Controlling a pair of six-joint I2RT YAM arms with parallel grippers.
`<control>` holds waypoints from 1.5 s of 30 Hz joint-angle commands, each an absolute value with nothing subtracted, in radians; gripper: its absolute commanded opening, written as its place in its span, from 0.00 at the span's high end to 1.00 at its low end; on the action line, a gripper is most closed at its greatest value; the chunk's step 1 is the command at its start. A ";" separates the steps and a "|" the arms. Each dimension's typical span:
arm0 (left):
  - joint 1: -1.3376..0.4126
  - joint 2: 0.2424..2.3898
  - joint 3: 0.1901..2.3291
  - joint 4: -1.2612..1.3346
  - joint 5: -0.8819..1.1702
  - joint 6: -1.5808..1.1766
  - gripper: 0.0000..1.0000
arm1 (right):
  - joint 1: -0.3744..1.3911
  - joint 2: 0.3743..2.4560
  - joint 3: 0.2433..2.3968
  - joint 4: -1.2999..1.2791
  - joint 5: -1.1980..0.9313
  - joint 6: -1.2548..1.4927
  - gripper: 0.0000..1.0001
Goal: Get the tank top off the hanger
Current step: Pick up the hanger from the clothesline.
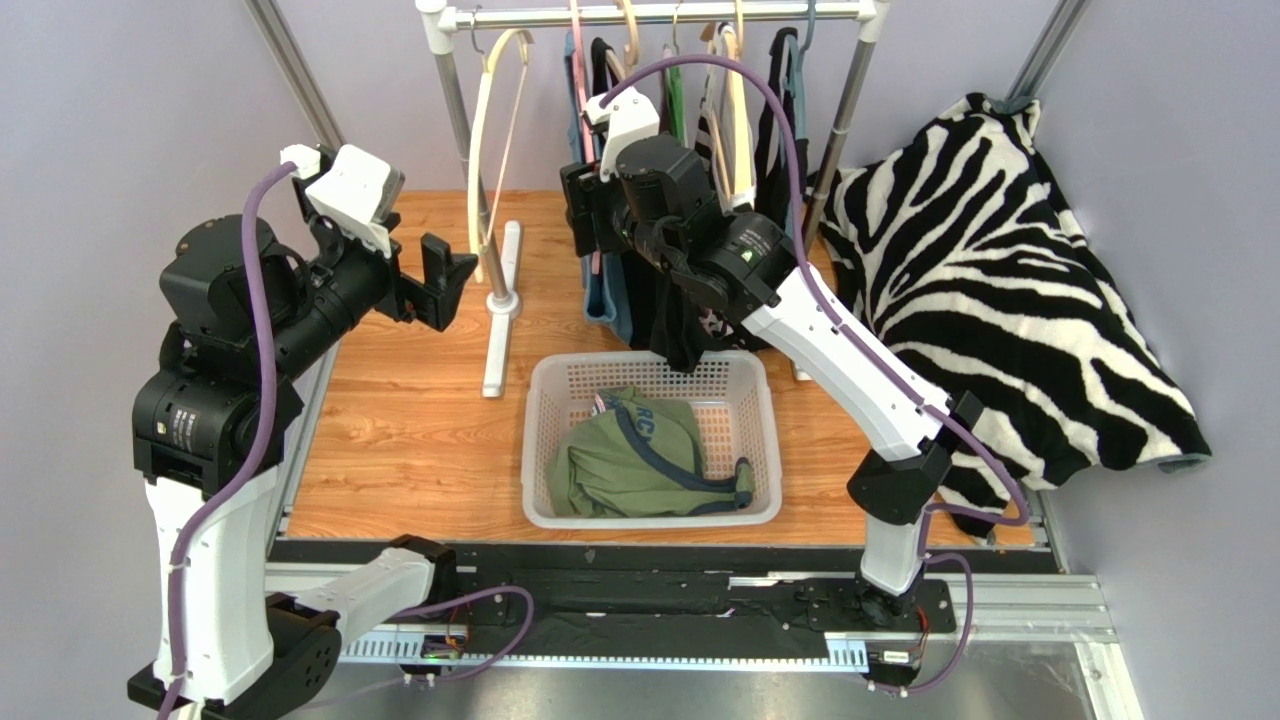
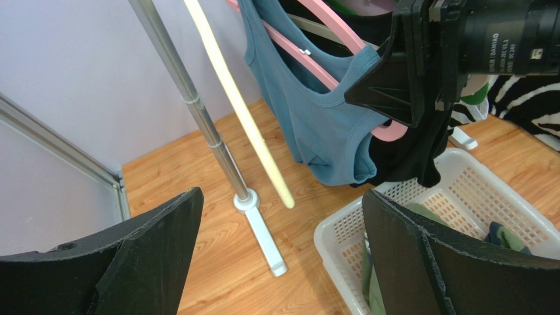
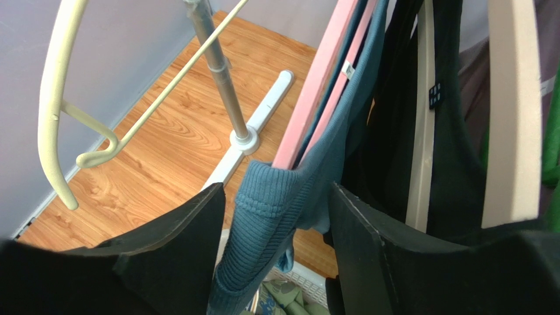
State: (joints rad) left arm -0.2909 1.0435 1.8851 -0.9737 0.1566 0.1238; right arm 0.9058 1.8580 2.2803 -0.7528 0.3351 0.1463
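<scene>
While the blue tank top [image 2: 309, 118] hangs on its pink hanger [image 3: 315, 98] at the far rail, the right gripper [image 3: 276, 216] straddles its ribbed strap, jaws parted around the fabric and not visibly clamped. The left gripper [image 1: 428, 278] waits wide open and empty, left of the rail. Removal appears barely begun; a green garment already fills the basket [image 1: 549, 450].

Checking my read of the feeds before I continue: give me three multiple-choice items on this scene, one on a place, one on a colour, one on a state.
1. Where is the green garment?
A. In the white basket
B. On the rail
C. On the zebra blanket

2. What colour is the hanger carrying the blue tank top?
A. Cream
B. Pink
C. Black

3. What state is the left gripper in?
A. Shut on the rack pole
B. Shut on a hanger
C. Open, holding nothing

Answers:
1 A, the green garment lies inside the white basket.
2 B, the pink hanger runs through the blue tank top.
3 C, the left gripper shows spread fingers with only floor between.
</scene>
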 commanded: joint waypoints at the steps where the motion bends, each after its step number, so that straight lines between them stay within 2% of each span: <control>1: -0.285 1.032 1.882 -0.942 0.166 0.144 0.01 | 0.907 1.835 2.249 -0.727 0.388 0.138 0.40; 4: -0.285 1.029 1.867 -0.934 0.164 0.149 0.01 | 0.908 1.816 2.220 -0.706 0.400 0.117 0.49; 7: -0.285 1.026 1.852 -0.930 0.163 0.150 0.01 | 0.908 1.809 2.204 -0.678 0.423 0.077 0.63; 8: -0.285 1.026 1.848 -0.927 0.160 0.152 0.01 | 0.907 1.812 2.204 -0.678 0.436 0.052 0.75; 9: -0.285 1.023 1.847 -0.927 0.158 0.155 0.01 | 0.907 1.812 2.207 -0.678 0.442 0.042 0.81; 10: -0.285 1.022 1.844 -0.923 0.155 0.158 0.01 | 0.908 1.812 2.206 -0.673 0.445 0.031 0.97; 11: -0.285 1.020 1.841 -0.923 0.152 0.161 0.01 | 0.908 1.810 2.203 -0.669 0.446 0.009 1.00; 21: -0.285 1.008 1.812 -0.916 0.137 0.184 0.01 | 0.908 1.758 2.126 -0.491 0.509 -0.069 1.00; 30: -0.285 0.999 1.773 -0.905 0.135 0.193 0.01 | 0.925 1.654 1.987 -0.259 0.718 -0.101 1.00; 45: -0.284 0.999 1.764 -0.903 0.135 0.202 0.01 | 0.930 1.508 1.841 -0.186 0.598 -0.035 1.00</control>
State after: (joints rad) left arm -0.2909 1.0080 1.7699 -0.9382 0.1368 0.1825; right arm 0.9218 1.6096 1.8618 -0.3634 0.6167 -0.0753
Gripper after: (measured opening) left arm 0.990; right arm 0.138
